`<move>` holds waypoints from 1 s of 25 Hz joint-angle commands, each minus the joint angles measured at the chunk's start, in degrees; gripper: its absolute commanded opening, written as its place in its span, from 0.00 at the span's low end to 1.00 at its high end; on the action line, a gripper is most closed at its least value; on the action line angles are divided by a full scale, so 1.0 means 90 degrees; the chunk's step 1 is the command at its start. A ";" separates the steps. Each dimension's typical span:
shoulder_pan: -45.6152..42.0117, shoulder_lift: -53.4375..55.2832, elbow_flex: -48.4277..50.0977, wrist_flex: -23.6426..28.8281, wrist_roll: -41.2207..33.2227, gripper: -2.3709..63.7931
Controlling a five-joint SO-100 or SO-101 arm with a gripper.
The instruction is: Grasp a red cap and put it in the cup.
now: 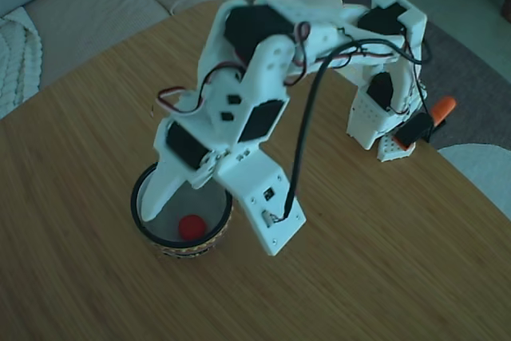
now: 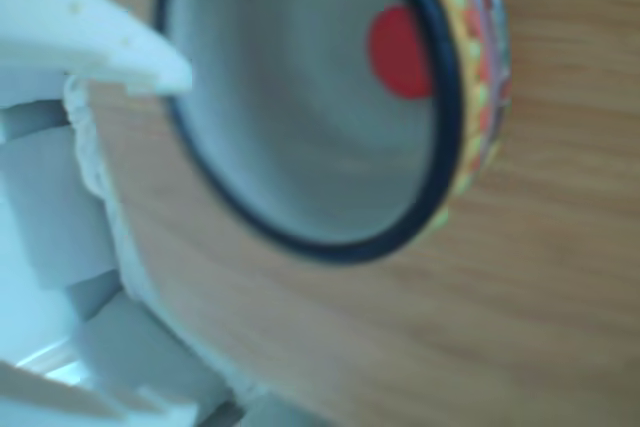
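Red cap lies flat at the bottom of the cup, close to the inside wall. The cup sits on the wooden bench, well in from every edge. The white claw hangs over the cup's rim, holding nothing, but I cannot tell how wide it is spread.

No legible text, label, brand, number or sign in either view; the cup band shows only a multicoloured pattern.
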 commanded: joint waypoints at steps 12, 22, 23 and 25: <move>-0.0029 0.4092 0.1543 0.0869 0.0244 0.61; -0.0029 0.7021 0.3555 0.0928 0.0430 0.61; -0.0029 0.7187 0.3730 0.0889 0.0430 0.61; -0.0029 0.7578 0.4053 0.0859 0.0479 0.61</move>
